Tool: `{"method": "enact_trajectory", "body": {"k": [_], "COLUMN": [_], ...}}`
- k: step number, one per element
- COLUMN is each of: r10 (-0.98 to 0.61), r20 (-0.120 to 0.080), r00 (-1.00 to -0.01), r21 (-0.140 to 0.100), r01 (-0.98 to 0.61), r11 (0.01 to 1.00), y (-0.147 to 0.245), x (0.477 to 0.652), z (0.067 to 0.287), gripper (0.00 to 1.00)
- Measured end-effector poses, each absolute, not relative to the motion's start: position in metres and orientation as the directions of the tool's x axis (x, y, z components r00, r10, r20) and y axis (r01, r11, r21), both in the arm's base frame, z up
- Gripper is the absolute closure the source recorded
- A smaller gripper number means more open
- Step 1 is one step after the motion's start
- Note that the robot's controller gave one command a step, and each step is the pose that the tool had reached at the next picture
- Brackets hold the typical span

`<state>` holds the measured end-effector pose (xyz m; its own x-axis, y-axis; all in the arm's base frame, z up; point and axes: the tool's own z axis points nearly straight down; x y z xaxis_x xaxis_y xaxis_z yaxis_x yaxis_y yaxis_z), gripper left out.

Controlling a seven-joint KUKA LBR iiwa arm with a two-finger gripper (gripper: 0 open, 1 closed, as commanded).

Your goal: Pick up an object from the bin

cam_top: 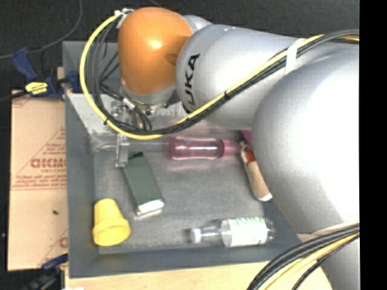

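- In the upper left part of the grey bin (193, 199), the gripper (123, 151) hangs low under the arm's (260, 71) orange cover (151, 50), close to the bin's floor.
- Whether the gripper is apart or together cannot be told; its metal parts are half hidden beneath the wrist and the looped yellow cable (91, 59).
- Just below the gripper lies a flat dark green block (141, 181) with a white end, slanting down toward the right; its upper end sits right at the gripper's tip, and whether the two touch cannot be made out.
- To the right of the gripper, a pink see-through bottle (195, 148) lies on its side, partly under the arm.
- Near the lower left corner, a yellow cup (110, 223) lies tipped over, apart from the green block.
- Along the lower edge, a clear bottle (233, 232) with a green and white label lies on its side, its neck pointing left.
- By the right side, a beige stick (257, 180) with a red band lies slanted, its upper end tucked under the arm.
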<state>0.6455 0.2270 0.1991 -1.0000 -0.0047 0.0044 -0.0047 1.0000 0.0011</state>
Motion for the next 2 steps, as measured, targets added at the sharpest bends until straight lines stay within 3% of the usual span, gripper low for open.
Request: {"method": "enact_trajectory", "body": {"k": [1,2], "r10": [0.000,-0.411], "r20": [-0.003,-0.003], "r00": [-1.000,-0.912], "r21": [0.003,0.001], "r01": [0.000,-0.411], "r11": [1.000,0.912], "y": [0.226,0.167], "x": [0.647,0.611], "z": [0.205,0.096], "gripper": [0.00,0.00]}}
